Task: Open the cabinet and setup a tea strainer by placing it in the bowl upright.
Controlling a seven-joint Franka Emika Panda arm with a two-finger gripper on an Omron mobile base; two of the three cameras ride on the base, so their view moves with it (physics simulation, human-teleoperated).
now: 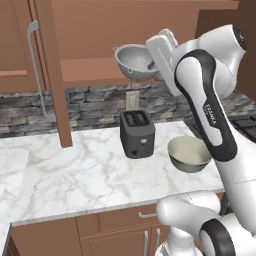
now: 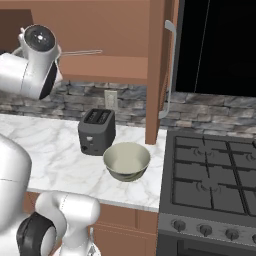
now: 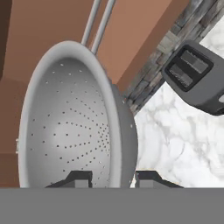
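Both doors of the cabinet (image 1: 90, 30) stand open; the right door (image 2: 156, 70) is seen edge-on with its long silver handle. The grey tea strainer (image 1: 132, 61) is at the front edge of the cabinet shelf, tilted. In the hand view the tea strainer (image 3: 70, 118) is close up, with its two thin handle rods running away at the top. My gripper (image 3: 113, 179) is shut on its rim, one fingertip inside the dome and one outside. The beige bowl (image 1: 189, 154) (image 2: 126, 161) sits empty on the marble counter below, to the right of the toaster.
A dark toaster (image 1: 136, 133) (image 2: 97, 131) stands on the counter (image 1: 75, 175) by the stone backsplash. The open left door (image 1: 20, 55) hangs over the counter's left part. A black gas stove (image 2: 215, 185) adjoins the counter on the right.
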